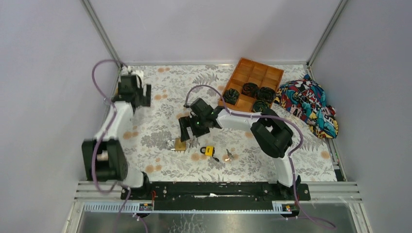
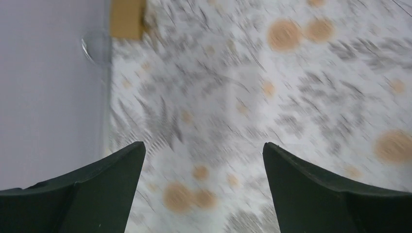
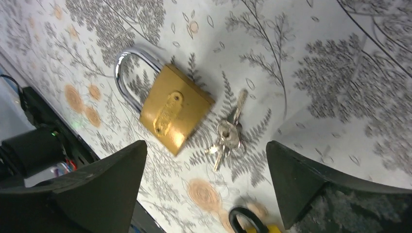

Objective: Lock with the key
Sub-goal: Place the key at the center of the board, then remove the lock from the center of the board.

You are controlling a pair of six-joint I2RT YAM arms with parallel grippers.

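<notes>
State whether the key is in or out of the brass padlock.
Out: the keys lie flat beside the brass padlock, blades alongside its body, none inserted.

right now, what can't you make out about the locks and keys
- brass padlock: keyhole faces away, right wrist view
- yellow padlock: cut off by bottom edge, right wrist view
- keys: teeth too small and blurred, right wrist view
- left wrist view: motion blur smears the tablecloth

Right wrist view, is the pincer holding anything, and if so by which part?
Nothing is held. The right pincer stands open above the brass padlock and the keys, which lie on the tablecloth; the left pincer is open and empty too.
</notes>
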